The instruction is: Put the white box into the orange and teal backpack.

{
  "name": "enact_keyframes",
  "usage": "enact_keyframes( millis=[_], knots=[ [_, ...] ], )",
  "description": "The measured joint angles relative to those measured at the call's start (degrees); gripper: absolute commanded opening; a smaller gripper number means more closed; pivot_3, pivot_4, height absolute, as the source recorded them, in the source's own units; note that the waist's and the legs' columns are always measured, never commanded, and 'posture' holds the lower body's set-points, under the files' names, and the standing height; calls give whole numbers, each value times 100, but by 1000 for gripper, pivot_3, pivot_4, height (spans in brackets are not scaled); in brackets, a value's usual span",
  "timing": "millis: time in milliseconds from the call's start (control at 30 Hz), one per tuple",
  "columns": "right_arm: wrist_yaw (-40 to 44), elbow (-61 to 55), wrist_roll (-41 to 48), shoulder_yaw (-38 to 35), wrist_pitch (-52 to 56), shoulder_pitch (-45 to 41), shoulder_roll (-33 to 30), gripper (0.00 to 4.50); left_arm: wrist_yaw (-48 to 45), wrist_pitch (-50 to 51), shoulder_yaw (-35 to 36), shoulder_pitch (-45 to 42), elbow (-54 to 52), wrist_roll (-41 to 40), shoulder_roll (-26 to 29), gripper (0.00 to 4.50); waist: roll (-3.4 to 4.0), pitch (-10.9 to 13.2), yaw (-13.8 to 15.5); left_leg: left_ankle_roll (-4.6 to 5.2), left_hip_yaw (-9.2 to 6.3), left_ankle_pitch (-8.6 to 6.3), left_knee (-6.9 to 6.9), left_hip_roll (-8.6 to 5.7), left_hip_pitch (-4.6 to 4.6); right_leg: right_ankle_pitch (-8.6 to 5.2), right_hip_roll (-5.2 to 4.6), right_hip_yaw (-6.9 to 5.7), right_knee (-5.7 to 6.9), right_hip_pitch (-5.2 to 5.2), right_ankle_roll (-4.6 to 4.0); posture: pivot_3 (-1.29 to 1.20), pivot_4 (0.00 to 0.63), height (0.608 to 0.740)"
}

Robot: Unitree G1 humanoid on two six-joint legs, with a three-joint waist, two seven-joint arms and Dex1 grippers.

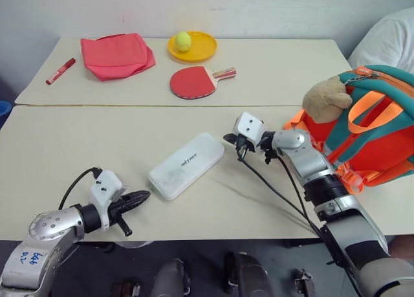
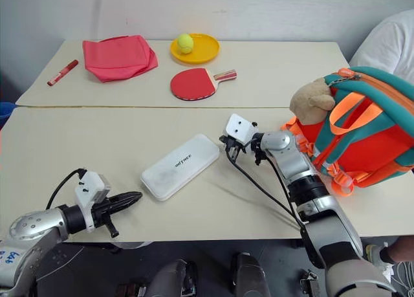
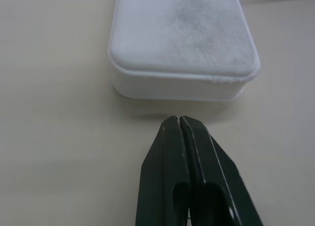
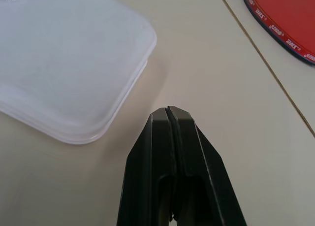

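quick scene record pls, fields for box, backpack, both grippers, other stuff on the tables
white box: flat on near table, between both grippers, untouched
orange and teal backpack: upright at table's right edge, plush bear on it
left gripper: shut, empty, just short of box's near end
right gripper: shut, empty, beside box's far corner
far table: red paddle, yellow plate with ball, pink pouch, red marker

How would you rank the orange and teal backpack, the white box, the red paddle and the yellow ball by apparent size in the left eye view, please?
1. orange and teal backpack, partly cut off by the picture's edge
2. white box
3. red paddle, though it lies farther from the camera, so its place against the box is unsure
4. yellow ball
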Motion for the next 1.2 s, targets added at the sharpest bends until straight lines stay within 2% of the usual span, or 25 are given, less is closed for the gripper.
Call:
enact_keyframes(
  millis=[200,333,433,667,867,1067,1167,1200],
  knots=[
    [280,451,-2,-48,-44,-17,181,0,11,38,-258,-364,282,53,-110,46,1,0,14,2,2,2,1,-3,-2,0,-2,1,3,2,1,0,150,740],
    [513,112,86,-193,67,237,59,0,28,40,-268,-469,410,89,-164,46,1,0,28,3,0,2,1,-4,-2,1,-3,1,2,3,1,0,150,740],
    [714,-596,191,-297,354,664,-195,0,39,20,-314,-505,448,127,-228,46,1,0,36,2,-3,2,1,-3,-2,1,-3,-1,2,3,2,0,150,740],
    [1053,-3069,552,-573,1769,2115,-1062,0,-100,-71,-523,-720,624,177,-264,46,1,0,50,-1,-6,0,-1,-2,-1,1,-6,-1,-15,3,2,0,150,740],
    [902,-4540,770,-890,2801,3086,-1489,0,-195,-120,-782,-870,646,280,-311,46,1,0,54,-2,-6,-2,-3,-3,0,1,-6,0,-17,2,2,0,150,740],
    [783,-5441,898,-1061,3196,3823,-1833,0,-174,223,-872,-1114,667,267,-360,46,-3,-2,156,1,-6,-5,-2,-4,10,1,-7,1,-21,10,2,0,150,740],
    [675,-5582,986,-1129,3311,4010,-1852,0,-101,723,-741,-1186,681,0,-426,647,-6,-3,183,1,-7,-5,-2,-2,11,1,-7,1,-19,11,2,0,150,740],
    [646,-5606,1019,-1127,3291,4080,-1863,0,-74,1313,-639,-1291,809,-288,-416,887,-6,-3,185,1,-7,-4,-2,-2,10,1,-5,1,-18,9,2,0,150,740]
  ],
)
